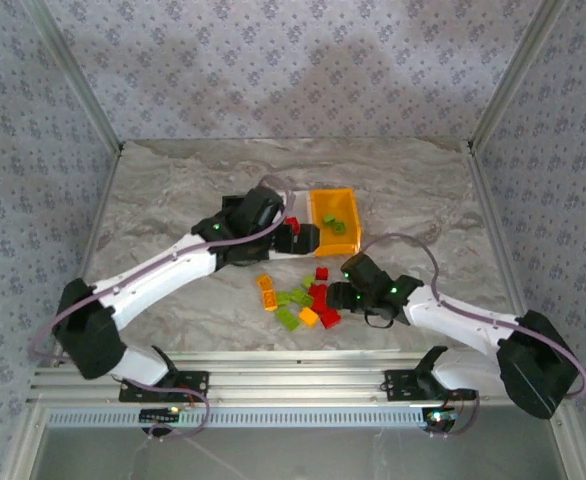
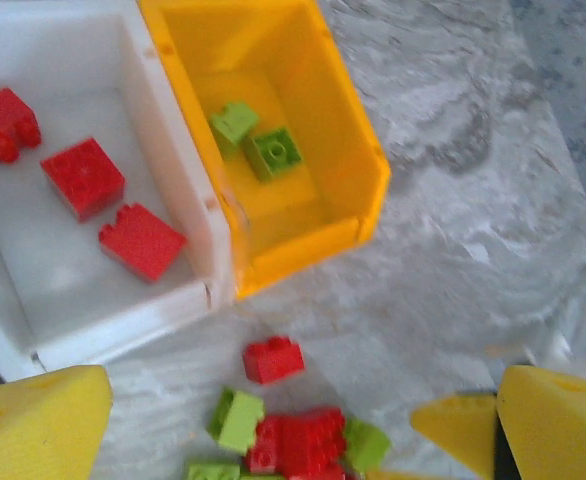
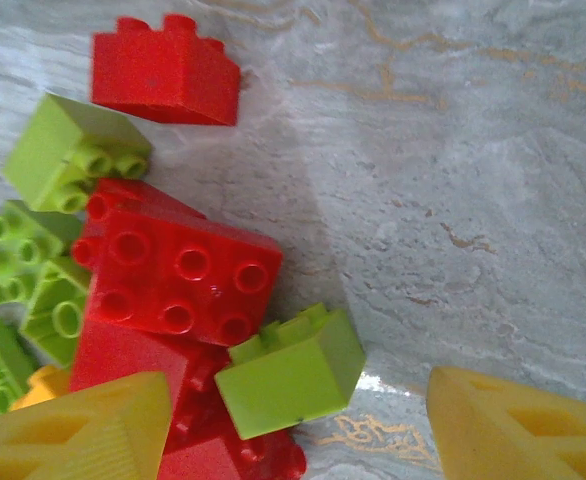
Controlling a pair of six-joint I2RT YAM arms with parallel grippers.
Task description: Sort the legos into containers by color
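no legible text, label, brand, number or sign on legos (image 3: pixel 173 285), containers (image 2: pixel 358 150) or table (image 1: pixel 173 200).

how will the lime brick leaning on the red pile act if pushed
The lime brick sits tilted against a red brick, so a push would probably tip it flat. It looks like stiff, glossy plastic: likely light and slippery on the smooth table.

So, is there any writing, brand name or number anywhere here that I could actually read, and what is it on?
None can be read.
The white bin and the orange bin carry no label or number.
The studs of the red brick look plain; any moulded mark is too blurred to read.
The wallpaper shows a repeating ornament, not letters.
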